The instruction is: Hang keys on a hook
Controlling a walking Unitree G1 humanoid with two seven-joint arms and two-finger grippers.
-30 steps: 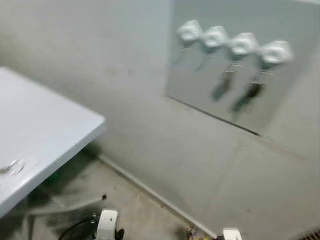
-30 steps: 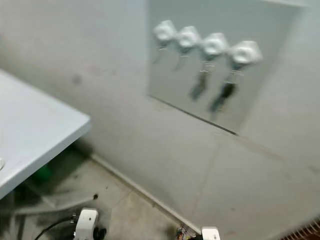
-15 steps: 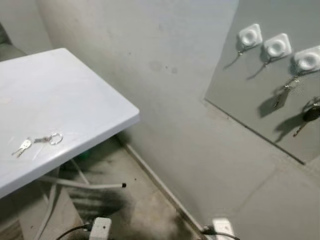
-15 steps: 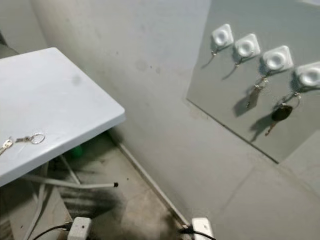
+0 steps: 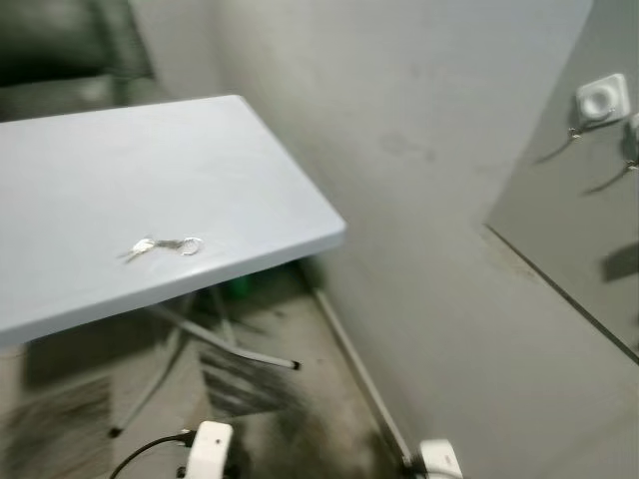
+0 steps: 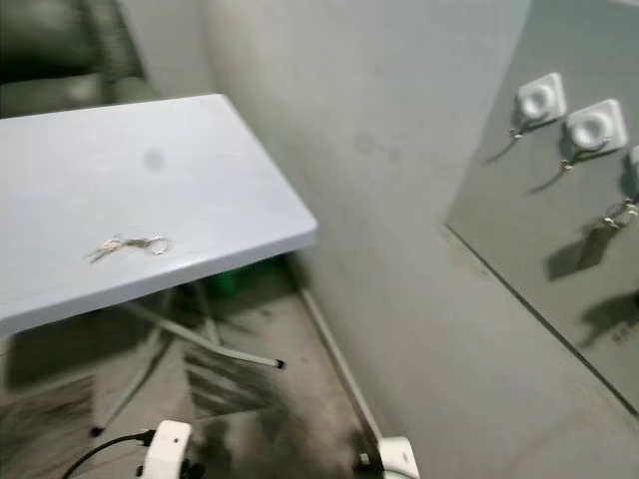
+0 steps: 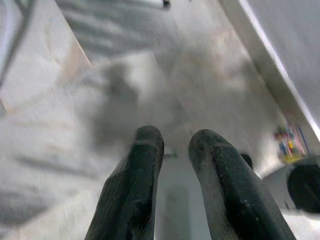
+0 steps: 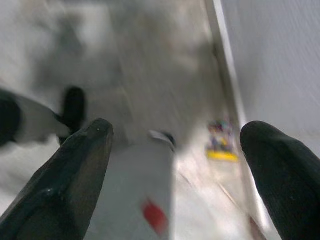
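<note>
A small bunch of silver keys (image 5: 165,245) on a ring lies flat on the pale blue table (image 5: 240,160), near its front edge. On the wall to the right is a grey panel (image 6: 559,259) carrying white square hooks (image 6: 540,98); the two leftmost hooks (image 6: 592,127) are bare, and a key (image 6: 599,239) hangs from one further right. Both arms hang low over the floor. My left gripper (image 7: 175,145) has its two black fingers nearly touching, with nothing between them. My right gripper (image 8: 175,135) is spread wide and holds nothing.
The folding table's metal legs (image 5: 235,349) reach across the dusty floor. The white blocks (image 5: 212,444), one with a black cable, are parts of my own arms, held above the floor. Something green (image 5: 238,289) sits under the table. A dark shape (image 5: 60,50) stands behind the table.
The camera has swung left: the table and keys now sit left of mid-picture and the hook panel has slid to the right edge. The keys have not moved on the table.
</note>
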